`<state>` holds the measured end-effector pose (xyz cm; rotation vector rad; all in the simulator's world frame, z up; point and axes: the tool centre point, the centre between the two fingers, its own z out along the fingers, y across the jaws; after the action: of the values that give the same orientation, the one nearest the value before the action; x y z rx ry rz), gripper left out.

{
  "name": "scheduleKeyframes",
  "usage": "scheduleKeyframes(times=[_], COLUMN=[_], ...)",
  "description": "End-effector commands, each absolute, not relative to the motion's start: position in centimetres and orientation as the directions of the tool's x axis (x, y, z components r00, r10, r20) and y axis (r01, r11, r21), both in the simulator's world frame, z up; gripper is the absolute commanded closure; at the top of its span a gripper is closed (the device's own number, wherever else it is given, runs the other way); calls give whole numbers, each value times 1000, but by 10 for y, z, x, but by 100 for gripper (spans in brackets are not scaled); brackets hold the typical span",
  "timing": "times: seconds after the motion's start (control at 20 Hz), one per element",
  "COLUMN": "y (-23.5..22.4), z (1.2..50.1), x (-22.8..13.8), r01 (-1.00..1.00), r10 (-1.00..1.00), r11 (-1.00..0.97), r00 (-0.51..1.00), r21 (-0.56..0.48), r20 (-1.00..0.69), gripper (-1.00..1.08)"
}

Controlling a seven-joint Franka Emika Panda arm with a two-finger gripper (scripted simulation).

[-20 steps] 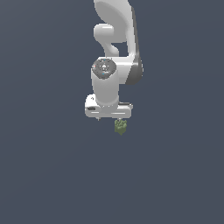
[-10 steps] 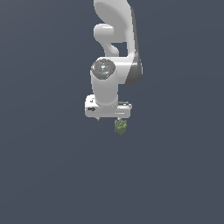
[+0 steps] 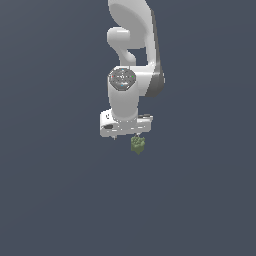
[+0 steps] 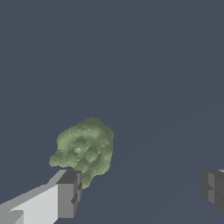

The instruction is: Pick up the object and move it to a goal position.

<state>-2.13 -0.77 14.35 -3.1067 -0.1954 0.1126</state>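
Observation:
The object (image 3: pixel 138 144) is a small lumpy olive-green thing just below the white hand in the exterior view. In the wrist view the object (image 4: pixel 85 148) lies close against one grey fingertip (image 4: pixel 69 194), partly hidden by it, while the other fingertip (image 4: pixel 213 187) stands far off at the frame's edge. My gripper (image 4: pixel 140 188) is open wide, and the object sits off to one side of the gap, not centred. In the exterior view my gripper (image 3: pixel 131 137) points down, its fingers mostly hidden under the hand.
A plain dark grey-blue ground (image 3: pixel 60 200) fills both views. The white arm (image 3: pixel 132 30) rises above the hand to the top of the exterior view. No other objects and no goal marker show.
Almost nothing differs: the hand has shifted very slightly toward the exterior view's right, and the object stays where it was below it.

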Motion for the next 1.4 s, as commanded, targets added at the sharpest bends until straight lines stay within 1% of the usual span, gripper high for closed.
scheduleKeyframes(times=[0.0,0.4,0.85,1.35], y=[-4,10,26,41], z=[142,136,131,127], x=[-22,-25,-29,-33], r01=[187,425,666,830], r10=[188,426,667,830], r11=[-982,-905,-745,-558], r00=[980,904,745,558], r21=[-32,-31,-21,-6], r20=[-65,-42,-19,-4], gripper=[-92,-92,-92,-92])
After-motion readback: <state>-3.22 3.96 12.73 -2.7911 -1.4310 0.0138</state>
